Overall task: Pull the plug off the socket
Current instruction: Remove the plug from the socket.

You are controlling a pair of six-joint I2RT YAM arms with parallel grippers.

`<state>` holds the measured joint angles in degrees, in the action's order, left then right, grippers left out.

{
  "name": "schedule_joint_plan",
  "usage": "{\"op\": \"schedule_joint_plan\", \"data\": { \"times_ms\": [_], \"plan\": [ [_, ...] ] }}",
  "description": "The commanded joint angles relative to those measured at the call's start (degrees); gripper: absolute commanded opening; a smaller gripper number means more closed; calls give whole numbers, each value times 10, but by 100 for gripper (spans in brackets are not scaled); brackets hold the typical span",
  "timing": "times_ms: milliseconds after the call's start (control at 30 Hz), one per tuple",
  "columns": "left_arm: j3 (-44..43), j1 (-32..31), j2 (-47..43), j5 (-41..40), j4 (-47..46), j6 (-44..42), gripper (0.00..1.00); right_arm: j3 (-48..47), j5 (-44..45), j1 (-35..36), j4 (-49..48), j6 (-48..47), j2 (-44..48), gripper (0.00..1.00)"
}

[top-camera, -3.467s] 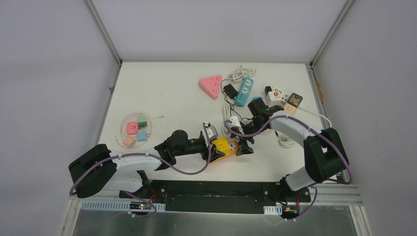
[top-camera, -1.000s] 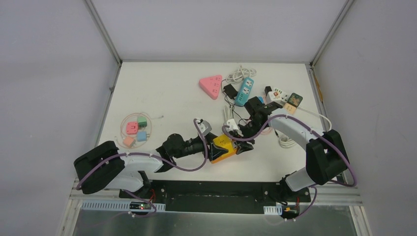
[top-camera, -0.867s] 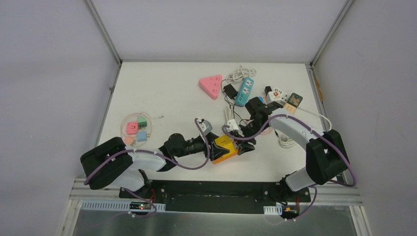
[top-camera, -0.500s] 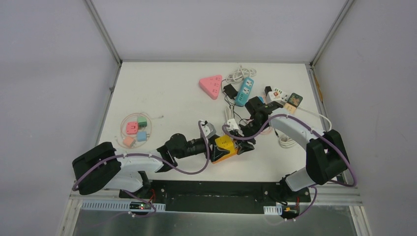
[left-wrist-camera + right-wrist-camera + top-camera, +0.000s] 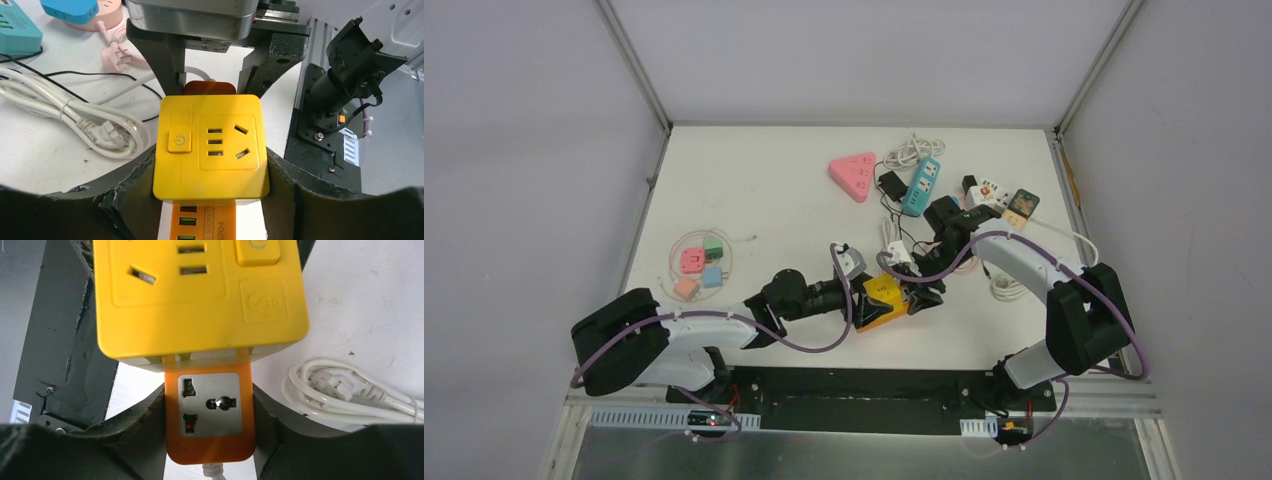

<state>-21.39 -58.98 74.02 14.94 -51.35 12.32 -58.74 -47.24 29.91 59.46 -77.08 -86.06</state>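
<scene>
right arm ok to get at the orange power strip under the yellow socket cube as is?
Looks like yes: the right gripper is shut on the orange power strip, a finger on each side, nothing between. The left gripper holds the yellow socket cube plugged into it.

The left gripper (image 5: 210, 167) is black; the socket cube (image 5: 209, 147) between its jaws is bright yellow, button and outlet panel included. The right gripper (image 5: 210, 426), also black, clasps a power strip that is orange with a pale grey face. Right of that gripper a white cable (image 5: 340, 390) lies on the white table (image 5: 360, 300).
</scene>
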Motion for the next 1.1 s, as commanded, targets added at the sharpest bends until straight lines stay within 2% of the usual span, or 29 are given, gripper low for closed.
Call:
{"op": "schedule_joint_plan", "data": {
  "times_ms": [0,100,167,233,333,400,467,533,633,667,700,733,800,867,933,1000,1067],
  "plan": [
    [-9,5,-43,-66,12,37,0,-26,-52,0,13,0,8,0],
    [-3,15,-13,-23,-81,132,0,-26,-54,0,14,-1,9,0],
    [-13,16,0,-13,-87,146,0,-26,-54,0,15,0,9,0],
    [-36,14,1,-15,-17,106,0,-26,-55,0,15,0,11,0],
    [-79,-20,-16,-82,144,-15,0,-26,-55,-1,14,0,13,0],
    [-89,-45,-35,-110,183,-64,0,-25,-55,-2,15,-1,13,0],
    [-85,-47,-55,-116,182,-56,0,-26,-56,-3,15,-1,12,0],
    [-67,-41,-68,-138,159,-4,0,-27,-59,-3,17,0,12,0],
    [-18,-1,-59,-88,21,122,0,-29,-63,-3,19,0,11,0],
    [-8,9,-45,-72,-42,153,0,-29,-64,-3,19,0,10,0],
    [-8,12,-32,-59,-65,162,0,-29,-65,-3,19,0,9,0],
    [-16,11,-24,-46,-55,147,0,-29,-65,-3,19,0,8,0],
    [-50,-7,-21,-41,34,63,0,-30,-64,-3,21,0,6,0],
    [-84,-45,-28,-111,140,-42,0,-30,-64,-3,22,-1,7,0],
    [-97,-69,-39,-144,184,-97,0,-30,-63,-6,22,-1,8,0],
    [-87,-70,-56,-149,170,-75,0,-29,-63,-8,22,-1,8,0],
    [-67,-64,-69,-156,127,-17,0,-29,-64,-8,22,-2,6,0]
  ]
}}
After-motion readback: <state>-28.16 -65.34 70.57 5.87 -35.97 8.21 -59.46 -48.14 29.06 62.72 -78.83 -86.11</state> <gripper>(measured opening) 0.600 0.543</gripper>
